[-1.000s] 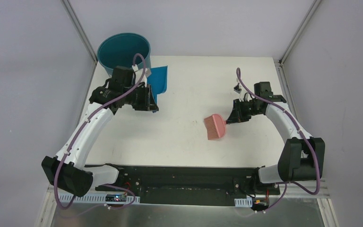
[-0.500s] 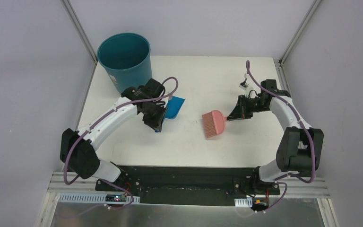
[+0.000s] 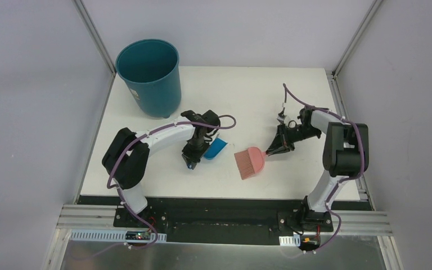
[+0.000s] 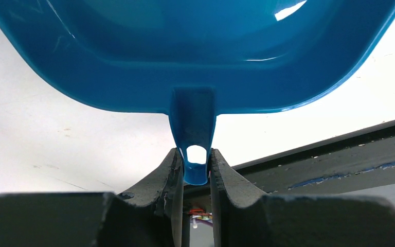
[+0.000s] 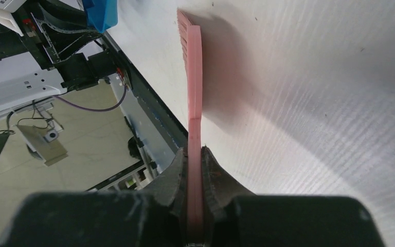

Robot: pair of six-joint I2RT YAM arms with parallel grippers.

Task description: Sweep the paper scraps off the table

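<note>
Pale grey wall panels enclose the large white flat bench (image 3: 247, 95) on three sides; black strip (image 3: 225, 198) runs along its near edge, both arm bases bolted just beyond it.

Teal round plastic bin (image 3: 149, 79) stands upright at the far-left corner of the bench; its contents are not resolved from above.

Left arm folded low across the bench; left tool (image 3: 193, 154) sits in the near-middle area, well clear of the bin. Left wrist view: left tool (image 4: 194, 164) clenched on the narrow handle (image 4: 194, 128) of the blue plastic dustpan (image 4: 195, 51); the fingers (image 4: 167, 172) pinch the handle at its end, either side of the hanging hole. In the top view the blue dustpan (image 3: 216, 148) extends to the right of that tool; contact with the bench cannot be told.

Right arm bent sharply back on itself; right tool (image 3: 275, 147) points towards the near-left. Right wrist view: right tool (image 5: 194, 154) clamped on the flat handle of the pink plastic hand brush (image 5: 194, 77), seen edge-on, shadow close beneath it. In the top view the pink brush head (image 3: 250, 161) fans out near the dustpan, to its right, the two apart; bristles face near-left.

Position of the paper scraps cannot be told from any of the three views.
</note>
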